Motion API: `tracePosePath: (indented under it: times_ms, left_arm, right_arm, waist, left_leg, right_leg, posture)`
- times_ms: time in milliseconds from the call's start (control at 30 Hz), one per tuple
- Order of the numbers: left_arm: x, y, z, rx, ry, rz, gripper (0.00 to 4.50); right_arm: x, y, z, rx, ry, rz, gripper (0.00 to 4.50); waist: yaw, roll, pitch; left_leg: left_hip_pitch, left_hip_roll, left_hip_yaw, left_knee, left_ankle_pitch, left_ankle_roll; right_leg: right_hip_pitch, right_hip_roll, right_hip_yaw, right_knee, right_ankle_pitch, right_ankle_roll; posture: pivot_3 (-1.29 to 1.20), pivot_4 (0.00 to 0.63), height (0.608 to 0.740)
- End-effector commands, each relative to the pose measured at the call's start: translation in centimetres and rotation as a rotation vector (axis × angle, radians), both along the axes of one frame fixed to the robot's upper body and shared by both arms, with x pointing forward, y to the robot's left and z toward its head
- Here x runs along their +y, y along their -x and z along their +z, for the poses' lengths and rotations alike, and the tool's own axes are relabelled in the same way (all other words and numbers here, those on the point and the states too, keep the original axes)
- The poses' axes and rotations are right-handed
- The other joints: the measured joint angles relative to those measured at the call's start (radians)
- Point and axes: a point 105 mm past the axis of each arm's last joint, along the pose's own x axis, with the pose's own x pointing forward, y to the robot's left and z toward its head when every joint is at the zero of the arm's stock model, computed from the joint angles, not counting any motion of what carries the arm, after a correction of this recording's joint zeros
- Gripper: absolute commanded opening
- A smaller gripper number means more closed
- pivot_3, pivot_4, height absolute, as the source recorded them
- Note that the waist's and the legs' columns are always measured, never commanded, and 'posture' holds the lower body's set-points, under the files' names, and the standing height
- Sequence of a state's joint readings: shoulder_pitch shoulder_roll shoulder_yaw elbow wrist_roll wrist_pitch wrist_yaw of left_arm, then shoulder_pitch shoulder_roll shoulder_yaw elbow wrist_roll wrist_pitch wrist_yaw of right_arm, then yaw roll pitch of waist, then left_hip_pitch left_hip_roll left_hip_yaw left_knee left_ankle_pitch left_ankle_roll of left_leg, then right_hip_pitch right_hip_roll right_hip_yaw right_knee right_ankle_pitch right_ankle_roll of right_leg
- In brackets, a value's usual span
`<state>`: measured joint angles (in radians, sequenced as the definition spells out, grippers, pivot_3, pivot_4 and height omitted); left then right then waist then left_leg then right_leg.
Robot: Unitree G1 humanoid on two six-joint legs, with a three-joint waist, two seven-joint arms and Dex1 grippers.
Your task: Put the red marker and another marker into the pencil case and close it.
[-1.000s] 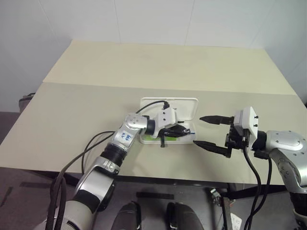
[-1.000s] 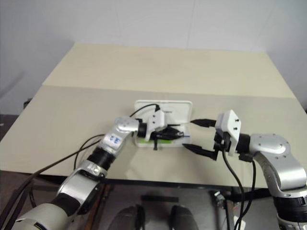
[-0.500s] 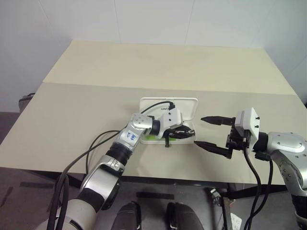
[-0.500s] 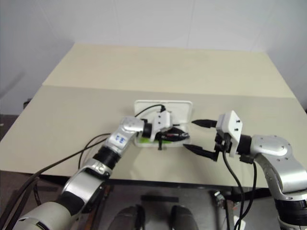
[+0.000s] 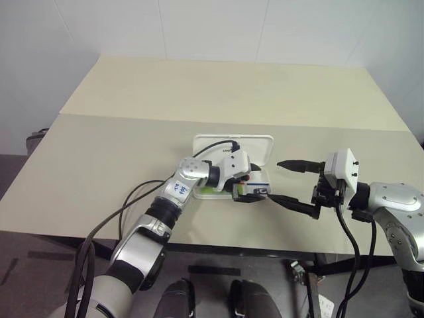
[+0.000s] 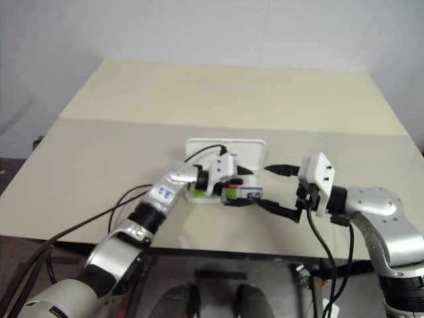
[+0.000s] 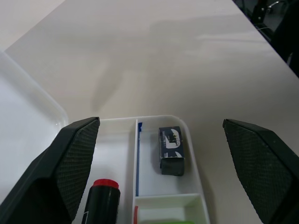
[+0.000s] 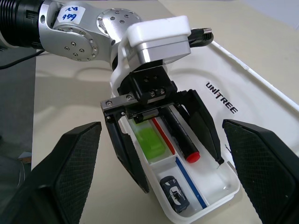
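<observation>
The white pencil case (image 5: 232, 147) lies open in the middle of the table, its lid flat behind the tray (image 7: 196, 173). My left gripper (image 5: 255, 185) is open over the tray, one finger (image 8: 125, 158) on each long side. Between them the red marker (image 8: 182, 137) lies loose in the long compartment, dark with a red end. The light green block (image 8: 150, 142) rests in the compartment beside it. My right gripper (image 5: 276, 181) hovers open and holding nothing, just right of the case, pointing at it.
A small dark blue block (image 7: 171, 149) sits in the tray's end compartment. A black cable (image 5: 211, 144) loops from my left wrist over the lid. The beige table (image 5: 119, 165) has bare room all round the case; its front edge runs close below both grippers.
My left gripper has gone from shut on the dark marker to open, and the red marker now lies free in the tray. The right gripper has not moved.
</observation>
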<state>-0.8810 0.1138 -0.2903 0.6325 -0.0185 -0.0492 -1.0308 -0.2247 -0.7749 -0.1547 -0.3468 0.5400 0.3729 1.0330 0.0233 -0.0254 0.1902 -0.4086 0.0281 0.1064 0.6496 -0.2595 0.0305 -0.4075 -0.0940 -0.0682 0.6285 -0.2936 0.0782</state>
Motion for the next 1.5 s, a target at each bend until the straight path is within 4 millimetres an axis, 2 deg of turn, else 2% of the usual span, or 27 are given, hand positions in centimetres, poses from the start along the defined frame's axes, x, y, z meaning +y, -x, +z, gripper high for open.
tracePosePath:
  times_ms: [33,167,333,433,567,667,900,1233,1500]
  left_arm:
    - [0.2,0.9,2.1,-0.045,0.072,-0.056,4.48]
    - [1.8,2.2,2.9,-0.037,0.108,-0.115,4.48]
    - [4.8,3.5,3.8,-0.029,0.133,-0.139,4.48]
    - [5.5,3.8,4.0,-0.028,0.134,-0.133,4.48]
    - [10.7,4.6,4.9,-0.037,0.148,-0.033,4.48]
    - [13.2,4.7,6.0,-0.05,0.166,0.051,4.48]
    - [16.8,3.7,7.6,-0.089,0.187,0.206,4.48]
    - [18.3,3.4,7.6,-0.068,0.198,0.271,4.48]
    - [19.9,1.6,7.2,-0.143,0.207,0.387,4.48]
  right_arm:
    - [0.4,0.1,0.8,-0.035,-0.014,0.019,4.4]
    - [0.6,-0.1,0.7,-0.034,-0.017,0.029,4.4]
    - [0.6,-0.4,0.7,-0.032,-0.018,0.034,4.4]
    - [0.6,-0.4,0.7,-0.032,-0.017,0.035,4.4]
    - [0.4,-0.7,0.7,-0.033,-0.008,0.043,4.4]
    - [0.5,-0.9,0.9,-0.039,-0.005,0.053,4.4]
    - [0.8,-1.7,1.4,-0.057,-0.01,0.084,4.4]
    - [1.4,-2.7,1.7,-0.074,-0.004,0.118,4.4]
    - [1.6,-3.4,1.9,-0.093,-0.009,0.114,4.4]
  waist:
    - [0.0,0.0,0.0]
    - [-0.004,0.0,0.0]
    - [-0.005,0.0,0.0]
    - [-0.003,0.0,0.0]
    - [-0.012,0.0,0.0]
    - [-0.025,0.0,0.0]
    - [-0.025,0.0,0.0]
    - [-0.027,0.0,0.0]
    - [-0.027,0.0,0.0]
  left_leg:
    - [0.0,0.0,0.0,0.0,0.0,0.0]
    - [0.0,0.0,0.0,0.0,0.0,0.0]
    - [0.0,0.0,0.0,0.0,0.0,0.0]
    - [0.0,0.0,-0.001,0.001,0.0,0.0]
    - [0.001,0.0,-0.001,0.0,0.0,0.0]
    - [0.001,0.001,-0.002,-0.001,0.0,-0.001]
    - [0.003,0.001,-0.004,-0.001,0.0,-0.001]
    - [0.003,0.001,-0.004,-0.002,0.0,-0.001]
    - [0.003,0.001,-0.004,-0.002,0.0,-0.002]
  right_leg:
    - [0.0,0.0,0.0,0.0,0.0,0.0]
    - [0.0,0.0,0.0,0.0,0.0,0.0]
    - [0.0,0.0,0.003,0.001,0.0,0.0]
    - [0.0,0.0,0.005,0.001,0.0,0.0]
    - [0.002,0.0,0.008,-0.001,0.0,0.0]
    - [0.002,0.0,0.007,0.0,-0.001,-0.001]
    - [0.006,-0.001,0.006,-0.001,0.0,-0.001]
    - [0.006,-0.001,0.006,-0.002,-0.001,-0.001]
    - [0.005,-0.001,0.006,-0.002,-0.001,-0.001]
  posture:
    - [0.0,0.15,0.74]
    - [0.0,0.15,0.74]
    - [0.0,0.15,0.74]
    - [0.0,0.15,0.74]
    - [0.0,0.15,0.74]
    - [0.0,0.15,0.74]
    - [0.0,0.15,0.74]
    - [0.0,0.15,0.74]
    - [0.0,0.15,0.74]
